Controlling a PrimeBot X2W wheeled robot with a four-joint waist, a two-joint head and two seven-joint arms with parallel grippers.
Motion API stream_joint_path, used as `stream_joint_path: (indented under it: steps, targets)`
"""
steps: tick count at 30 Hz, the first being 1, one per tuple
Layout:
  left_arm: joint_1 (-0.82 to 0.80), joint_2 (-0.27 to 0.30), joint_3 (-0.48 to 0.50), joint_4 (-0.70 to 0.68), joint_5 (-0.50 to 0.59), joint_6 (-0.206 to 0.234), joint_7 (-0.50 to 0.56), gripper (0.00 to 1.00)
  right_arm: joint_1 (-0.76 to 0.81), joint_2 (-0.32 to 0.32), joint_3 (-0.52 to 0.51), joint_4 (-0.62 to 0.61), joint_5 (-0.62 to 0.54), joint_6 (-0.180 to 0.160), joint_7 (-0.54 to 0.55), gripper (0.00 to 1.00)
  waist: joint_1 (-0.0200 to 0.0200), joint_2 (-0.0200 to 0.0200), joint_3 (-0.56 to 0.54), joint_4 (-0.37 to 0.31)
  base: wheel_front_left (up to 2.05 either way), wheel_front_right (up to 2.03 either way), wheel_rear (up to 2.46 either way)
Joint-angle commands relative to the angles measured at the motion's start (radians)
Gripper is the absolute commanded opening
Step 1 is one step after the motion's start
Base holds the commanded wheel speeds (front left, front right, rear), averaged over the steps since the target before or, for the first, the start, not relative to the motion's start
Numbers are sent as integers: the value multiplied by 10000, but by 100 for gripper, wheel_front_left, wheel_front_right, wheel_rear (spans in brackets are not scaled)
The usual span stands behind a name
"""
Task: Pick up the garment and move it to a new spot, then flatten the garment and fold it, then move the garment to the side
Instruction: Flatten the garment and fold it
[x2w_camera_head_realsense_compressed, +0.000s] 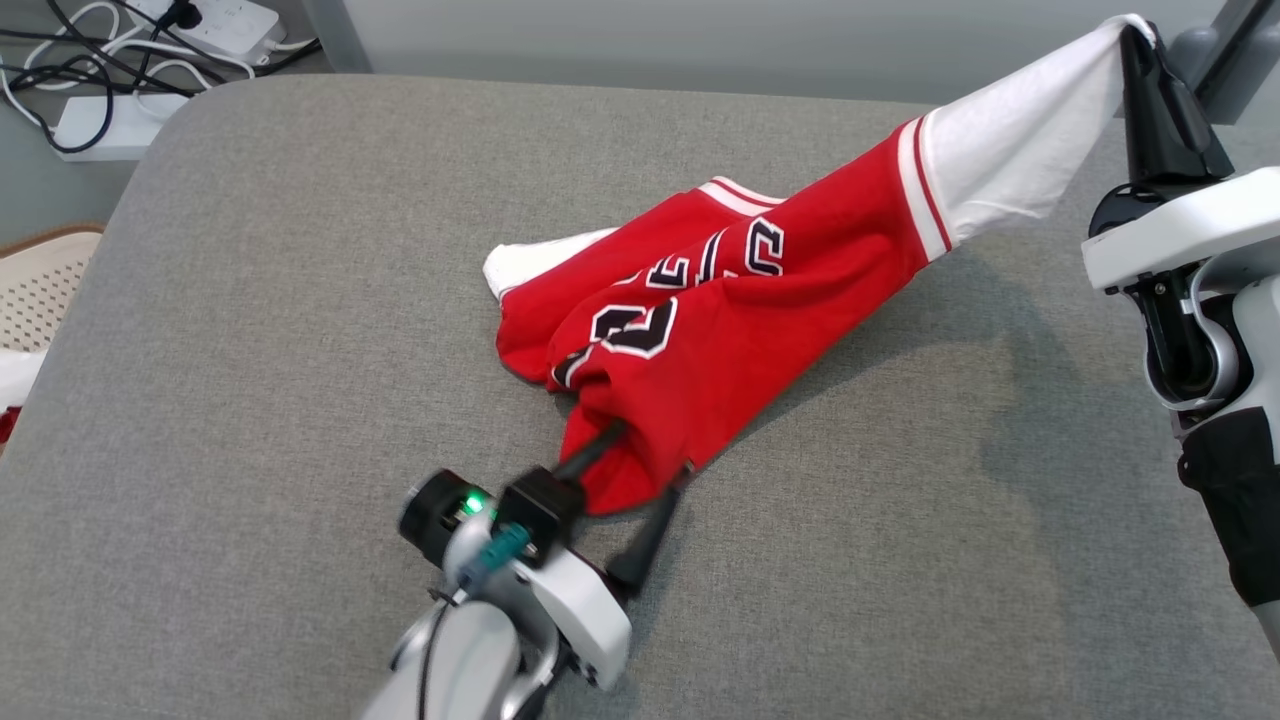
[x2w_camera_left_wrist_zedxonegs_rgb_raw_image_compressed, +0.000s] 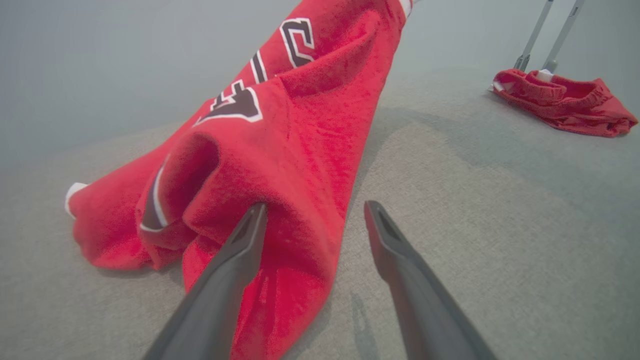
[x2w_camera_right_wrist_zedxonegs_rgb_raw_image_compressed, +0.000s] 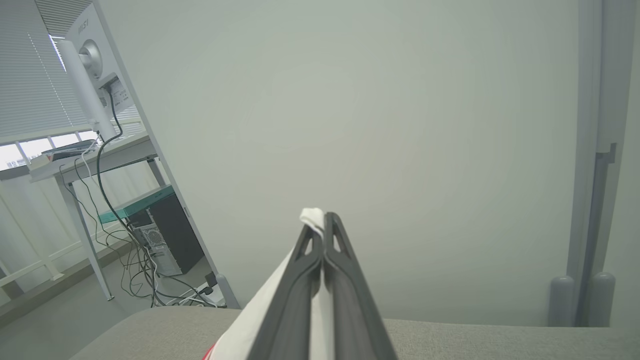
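Head view shows a red jersey of soft, slightly fuzzy fabric, with white sleeves and black-and-white lettering (x2w_camera_head_realsense_compressed: 720, 330). It lies crumpled in the middle of the frame on a grey woven padded surface with rounded corners (x2w_camera_head_realsense_compressed: 300, 350). One white sleeve rises, stretched tight, toward the upper right. There the right gripper (x2w_camera_head_realsense_compressed: 1135, 40) has its two dark fingers pressed together on the sleeve end.

At the lower centre the left gripper (x2w_camera_head_realsense_compressed: 650, 455) has its fingers spread apart at the lower hem. One finger is in front of a red fold and its tip is in view. The other finger lies over bare surface just beside the cloth.

In the upper left are white power strips with black cables (x2w_camera_head_realsense_compressed: 100, 125). At the left edge a beige perforated basket (x2w_camera_head_realsense_compressed: 35, 290) is cut off. In the left wrist view another red crumpled cloth (x2w_camera_left_wrist_zedxonegs_rgb_raw_image_compressed: 565, 102) lies at the upper right, well apart. The lettering is folded and I cannot read it.
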Motion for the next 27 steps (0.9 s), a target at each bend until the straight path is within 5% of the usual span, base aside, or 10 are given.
stream_joint_path:
  steps: [1,9,18,23,27]
  targets:
    - [48,61,106,-183,53,-41,-103,100,154,-31,150,-295,-43,42,-103,0,0,0,-61,-47,0,0,0]
    - [271,51,-1327,237,-696,182,-103,100,236,9,215,-292,-24,42,-55,0,0,0,-201,-225,0,0,0]
    - [123,302,-286,565,-819,1081,-103,100,371,29,73,-110,-93,42,-61,0,0,0,-252,-218,0,0,0]
    - [322,425,127,601,-874,1139,-103,100,405,134,117,-94,-130,42,-65,0,0,0,-216,-236,0,0,0]
    - [346,300,232,1477,-1270,765,-103,100,374,248,272,-97,-133,42,-20,0,0,0,-180,-322,0,0,0]
